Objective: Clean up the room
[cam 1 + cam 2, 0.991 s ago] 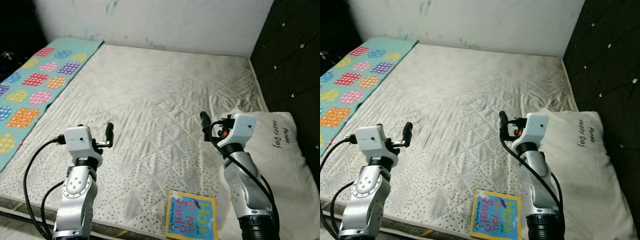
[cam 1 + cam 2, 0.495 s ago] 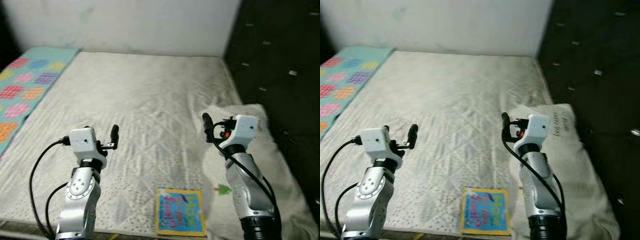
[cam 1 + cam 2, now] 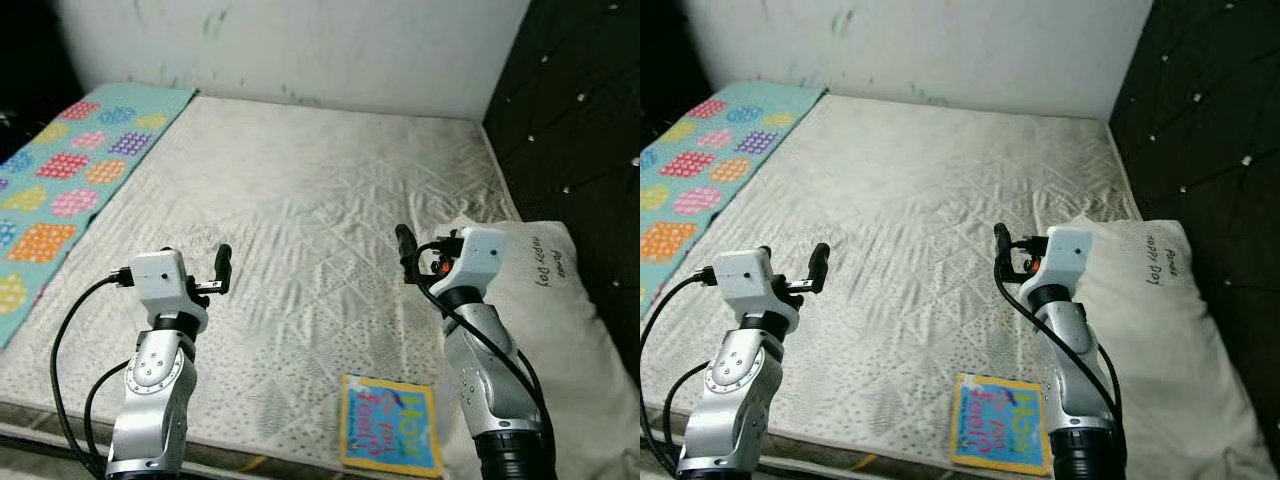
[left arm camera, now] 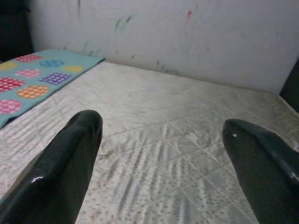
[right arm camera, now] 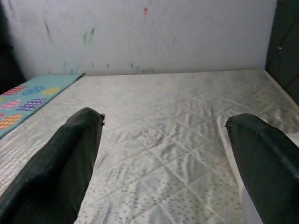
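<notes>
Both hands, left (image 4: 161, 154) and right (image 5: 163, 154), hover fingers apart over bare mattress (image 3: 300, 200); book (image 3: 390, 437) lies at its near edge.

Bare mattress (image 3: 300, 190) ahead; pillow (image 3: 560, 320) and book (image 3: 392, 437) near right

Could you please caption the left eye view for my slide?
Both open grippers, left and right, above a quilted mattress near a book.

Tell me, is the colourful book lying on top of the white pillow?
No, the book lies flat on the quilted mattress near its front edge, just beside the pillow, not on it.
</notes>
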